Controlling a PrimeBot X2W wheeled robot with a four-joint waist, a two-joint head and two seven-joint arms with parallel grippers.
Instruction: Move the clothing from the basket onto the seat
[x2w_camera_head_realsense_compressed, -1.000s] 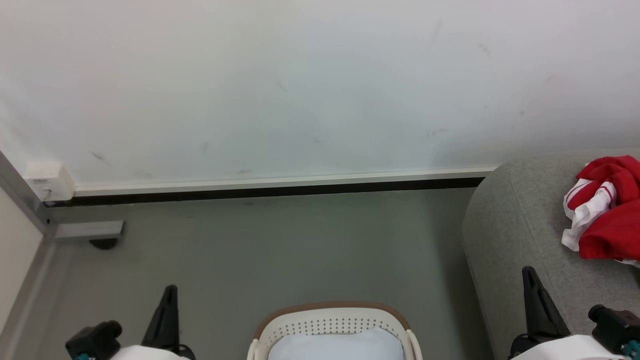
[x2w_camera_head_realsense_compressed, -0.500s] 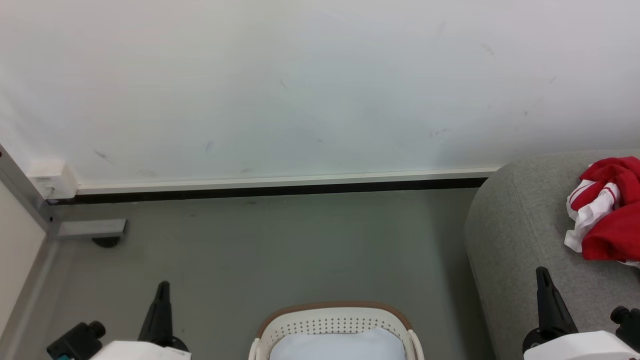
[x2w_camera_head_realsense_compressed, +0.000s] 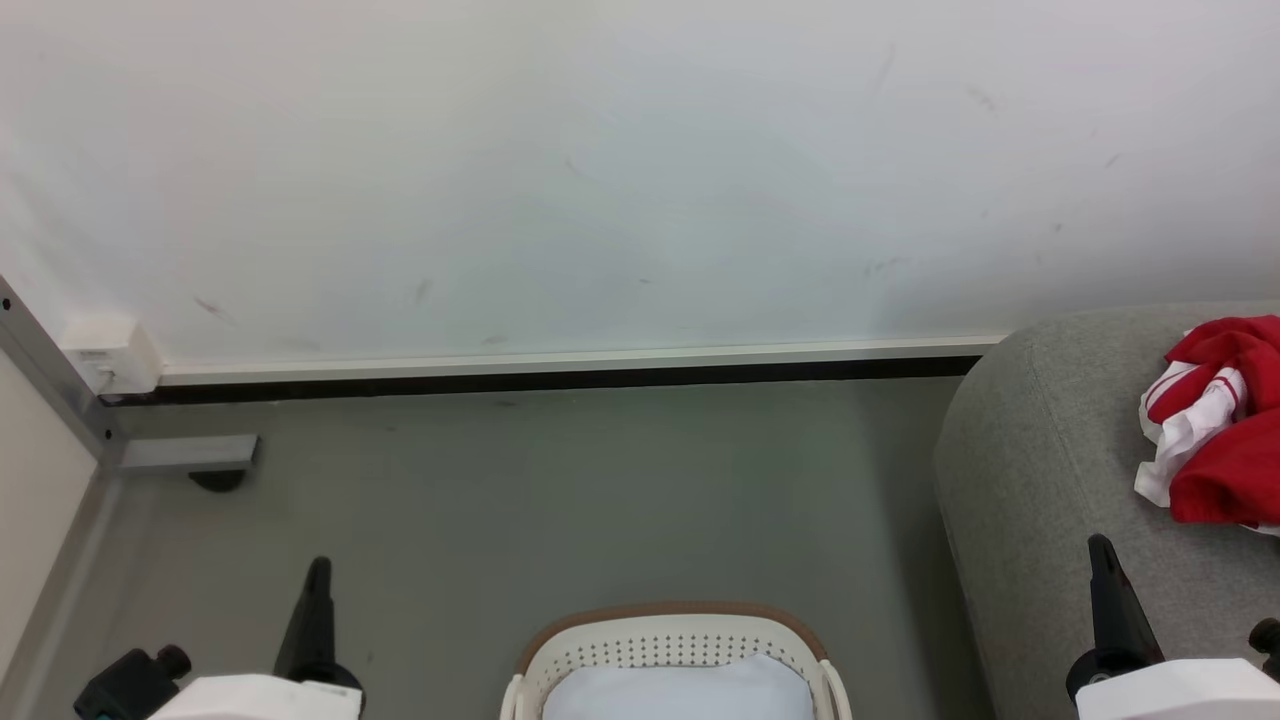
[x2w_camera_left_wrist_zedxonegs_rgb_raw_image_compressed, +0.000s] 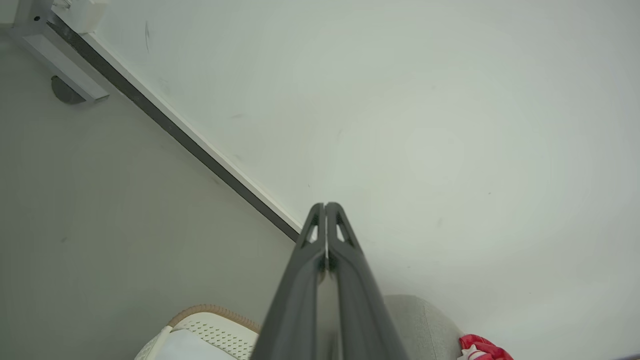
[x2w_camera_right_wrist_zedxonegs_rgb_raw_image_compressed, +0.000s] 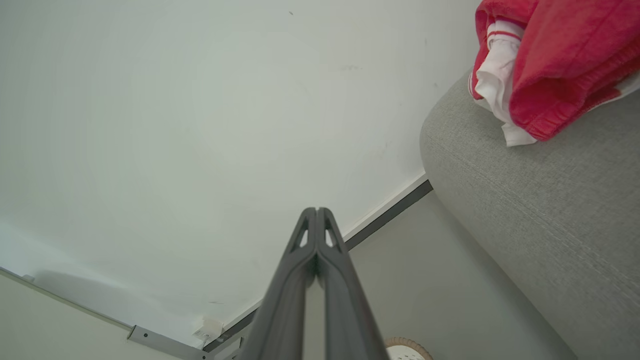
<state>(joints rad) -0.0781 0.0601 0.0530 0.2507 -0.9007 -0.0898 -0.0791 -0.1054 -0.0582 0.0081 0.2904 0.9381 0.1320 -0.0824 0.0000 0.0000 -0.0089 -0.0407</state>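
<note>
— So, what is furthest left?
— A small white box (x2w_camera_head_realsense_compressed: 110, 352) low on the wall (x2w_camera_head_realsense_compressed: 600, 180), in the corner beside a slanted grey metal post (x2w_camera_head_realsense_compressed: 50, 380). The grey-green floor (x2w_camera_head_realsense_compressed: 560, 480) runs back to a dark skirting strip (x2w_camera_head_realsense_compressed: 560, 378) under that wall.
— And the left pincer (x2w_camera_head_realsense_compressed: 318, 575)?
— It sits at the lower left of the head view, over bare floor, pointing up toward the wall. Its own wrist view shows the two dark fingers with their tips pressed together.
— The middle?
— The basket (x2w_camera_head_realsense_compressed: 668, 612), cut off by the bottom edge. It has a brown rim, a white perforated side and a handle on each flank. The part in view holds a plain white liner (x2w_camera_head_realsense_compressed: 675, 692). The basket stands on the floor between the two pincers, apart from both.
— Then to the right?
— The seat (x2w_camera_head_realsense_compressed: 1040, 450), light grey and rounded, with its left end near the wall. The right pincer (x2w_camera_head_realsense_compressed: 1102, 560) rises in front of that end at the lower right. Its fingers also lie flat against each other.
— Where is the clothing (x2w_camera_head_realsense_compressed: 1220, 430)?
— On the seat, at the far right edge of the head view. It is a crumpled red heap with a white panel striped in red, lying on the upholstery. It is well apart from the basket and clear of the right pincer's tips.
</note>
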